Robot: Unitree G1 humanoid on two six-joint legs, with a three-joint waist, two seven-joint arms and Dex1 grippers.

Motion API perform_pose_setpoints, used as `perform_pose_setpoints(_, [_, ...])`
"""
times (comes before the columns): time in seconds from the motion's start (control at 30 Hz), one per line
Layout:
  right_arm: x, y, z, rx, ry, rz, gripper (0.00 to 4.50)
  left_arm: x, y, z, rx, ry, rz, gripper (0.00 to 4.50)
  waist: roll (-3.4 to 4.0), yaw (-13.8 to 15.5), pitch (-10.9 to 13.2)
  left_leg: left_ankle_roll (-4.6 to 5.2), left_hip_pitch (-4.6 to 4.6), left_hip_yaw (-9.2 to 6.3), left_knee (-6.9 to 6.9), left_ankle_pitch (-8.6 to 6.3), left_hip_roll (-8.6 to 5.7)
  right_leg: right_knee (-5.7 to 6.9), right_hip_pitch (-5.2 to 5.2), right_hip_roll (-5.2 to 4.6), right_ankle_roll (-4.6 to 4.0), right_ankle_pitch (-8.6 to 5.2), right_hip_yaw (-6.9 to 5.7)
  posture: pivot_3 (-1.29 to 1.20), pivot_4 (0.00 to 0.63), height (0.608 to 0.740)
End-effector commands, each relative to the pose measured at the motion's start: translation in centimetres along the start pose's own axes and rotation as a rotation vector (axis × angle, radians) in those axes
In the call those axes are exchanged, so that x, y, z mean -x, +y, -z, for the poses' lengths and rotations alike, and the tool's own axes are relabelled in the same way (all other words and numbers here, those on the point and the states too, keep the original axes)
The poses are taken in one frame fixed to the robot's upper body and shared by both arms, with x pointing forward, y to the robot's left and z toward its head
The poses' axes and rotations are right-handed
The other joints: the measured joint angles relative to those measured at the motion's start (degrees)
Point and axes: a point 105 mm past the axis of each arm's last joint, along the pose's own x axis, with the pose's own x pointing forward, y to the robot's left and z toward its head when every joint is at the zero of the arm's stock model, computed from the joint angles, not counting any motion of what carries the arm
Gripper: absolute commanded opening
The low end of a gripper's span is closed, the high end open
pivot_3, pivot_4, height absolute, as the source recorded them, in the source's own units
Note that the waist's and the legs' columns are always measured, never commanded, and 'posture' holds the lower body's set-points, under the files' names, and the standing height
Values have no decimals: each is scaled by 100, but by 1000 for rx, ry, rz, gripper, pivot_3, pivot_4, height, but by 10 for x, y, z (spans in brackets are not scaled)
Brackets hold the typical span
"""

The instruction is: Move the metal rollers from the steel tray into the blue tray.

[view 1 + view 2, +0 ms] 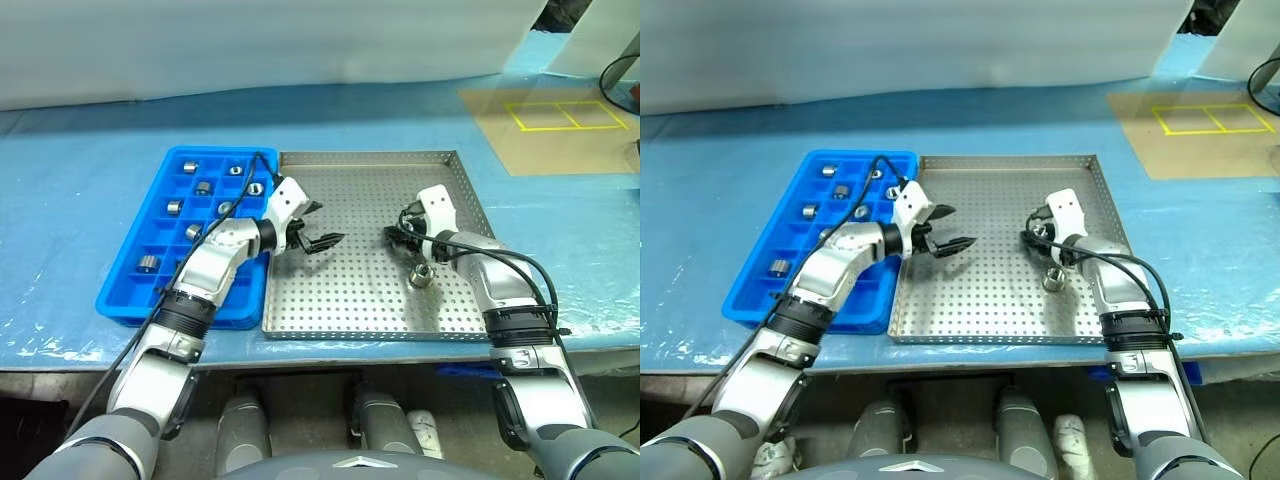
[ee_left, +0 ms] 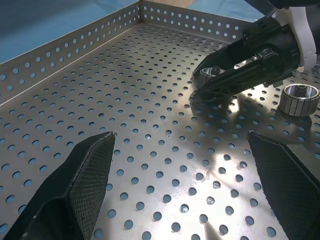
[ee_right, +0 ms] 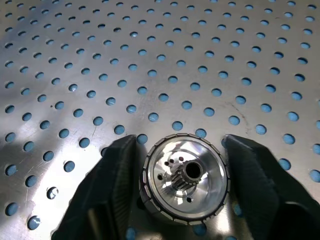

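Two rollers remain in the steel tray (image 1: 370, 300), and our right gripper (image 3: 184, 172) has its fingers closed around one of them.

From the head we see only a small silver glint at the right gripper; the right wrist view shows the roller (image 3: 185, 176) clearly, with its ribbed edge and dark central hole, one black finger (image 3: 107, 192) pressed on each side, on the perforated floor. The second roller (image 1: 421, 275) lies free just beside this gripper; the left wrist view also shows it next to the right fingers. Our left gripper (image 1: 310, 228) is over the left part of the steel tray, its jaws spread wide and holding nothing. In the blue tray (image 1: 125, 295) to the left, several rollers (image 1: 149, 263) sit in separate compartments. Our left forearm crosses over the near right side of the blue tray and hides some compartments. A yellow marked square (image 1: 570, 114) is far to the right on the table.
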Motion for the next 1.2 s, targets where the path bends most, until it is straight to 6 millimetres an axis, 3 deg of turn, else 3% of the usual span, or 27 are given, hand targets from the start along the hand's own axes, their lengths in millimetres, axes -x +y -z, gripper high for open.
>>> perform_pose_setpoints(0.03, [1, 3, -11, 14, -46, -8, 1715, 2, 0, -14, -33, -39, -1, 4500, 0, -1, 0, 0, 0, 0, 0, 0, 0, 0, 0, 0, 0, 0, 0, -324, 150, 740])
perform_pose_setpoints(0.27, [3, 10, -35, 43, -159, -26, 1715, 0, 1, -18, -44, -44, -1, 4500, 0, -2, 0, 0, 0, 1, -3, 0, 0, -2, 0, 0, 0, 0, 0, -330, 150, 740])
perform_pose_setpoints(0.5, [7, 40, -73, 125, -314, -151, 1715, 0, 7, -12, -27, -76, -121, 4500, 0, -7, 0, 2, -2, 2, -5, -2, 1, -9, -1, 0, 0, 0, 0, -289, 150, 740])
perform_pose_setpoints(0.73, [13, 104, -113, 206, -429, -476, 1715, 14, 2, -8, 2, -97, -211, 4500, 0, 14, 0, 5, -12, 0, -15, -3, 4, -23, -3, -1, 0, 0, -12, -136, 150, 740])
perform_pose_setpoints(0.93, [3, 135, -123, 263, -431, -623, 1715, 40, 7, -7, 3, -103, -340, 4500, 0, 210, 1, 2, -23, -7, -18, -2, 10, -24, -5, -3, -1, -1, -30, 0, 150, 740])
perform_pose_setpoints(1.07, [-8, 159, -116, 324, -406, -704, 1715, 62, 10, 2, -6, -69, -422, 4500, 0, 369, 1, 0, -29, -11, -24, -2, 10, -31, -7, -5, -3, -2, -39, 137, 150, 740])
perform_pose_setpoints(1.2, [-23, 168, -113, 340, -375, -724, 1715, 81, 9, -3, 8, -88, -511, 4500, 0, 579, 3, -4, -50, -22, -25, 0, 12, -35, -15, -9, -4, -3, -60, 258, 150, 740])
